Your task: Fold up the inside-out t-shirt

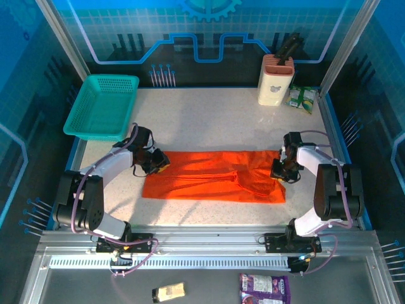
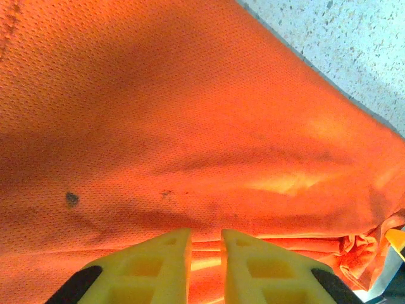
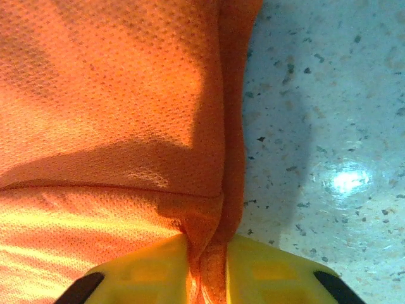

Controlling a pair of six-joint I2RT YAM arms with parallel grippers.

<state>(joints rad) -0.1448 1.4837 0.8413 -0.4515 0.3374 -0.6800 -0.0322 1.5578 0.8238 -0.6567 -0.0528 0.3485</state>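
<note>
On the shelf below the table's near edge: two packets, one pale (image 1: 168, 291), one purple (image 1: 264, 288). Next, two arms, bases side by side on the rail. Mid-table (image 1: 209, 126): one shirt (image 1: 209, 178), orange, lying flat as a long band running left to right between the arms. Left gripper (image 1: 155, 163) at its far-left corner, fingers still part open above the layered edge of the cloth. Right gripper (image 1: 283, 174) at the right end, clamped on a thin ridge of hem at the very edge, with bare table just beside it. Far side: one teal basket (image 1: 95, 133) at left, well apart from the shirt; one knife block (image 1: 275, 82) and one green packet (image 1: 302, 98) at right. Hazards, as judged: the right pinch is narrow and may slip on lifting; either pinch may miss a lower layer, so the layers part; uneven lift by the two arms would skew the fold.
</note>
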